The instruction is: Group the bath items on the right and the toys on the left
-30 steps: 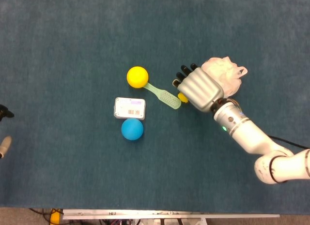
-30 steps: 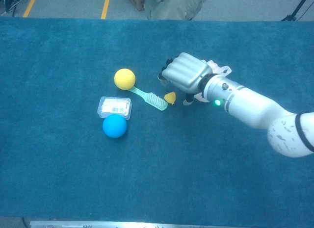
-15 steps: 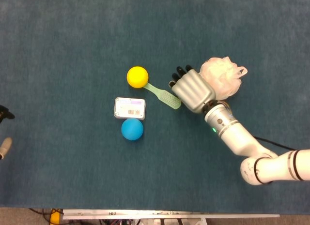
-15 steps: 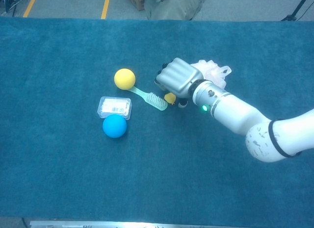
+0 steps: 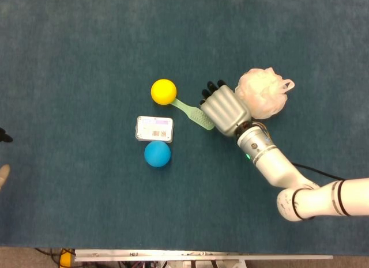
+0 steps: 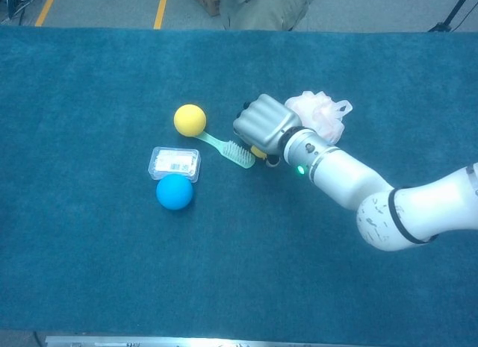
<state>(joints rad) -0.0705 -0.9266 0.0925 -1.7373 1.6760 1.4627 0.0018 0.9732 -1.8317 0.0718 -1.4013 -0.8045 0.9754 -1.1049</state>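
My right hand (image 5: 225, 109) (image 6: 263, 124) hovers low, knuckles up, over the bristle end of a pale green brush (image 5: 193, 113) (image 6: 226, 150). A small yellow toy (image 6: 258, 151) peeks out under the hand in the chest view; the head view hides it, and I cannot tell if the fingers hold it. A pale pink bath pouf (image 5: 262, 93) (image 6: 317, 113) lies just right of the hand. The brush handle touches a yellow ball (image 5: 164, 91) (image 6: 190, 119). Below it lie a clear soap box (image 5: 154, 128) (image 6: 175, 162) and a blue ball (image 5: 157, 154) (image 6: 175, 192). Only a sliver of my left hand (image 5: 2, 176) shows at the left edge.
All the items lie on a blue carpeted table (image 5: 86, 49) (image 6: 89, 272). Its far edge meets a grey floor with yellow tape lines (image 6: 160, 11), where a seated person's legs (image 6: 261, 7) show.
My right hand has slid left toward the brush head and lowered, now covering the small yellow toy. The left hand has drawn slightly further out of frame.
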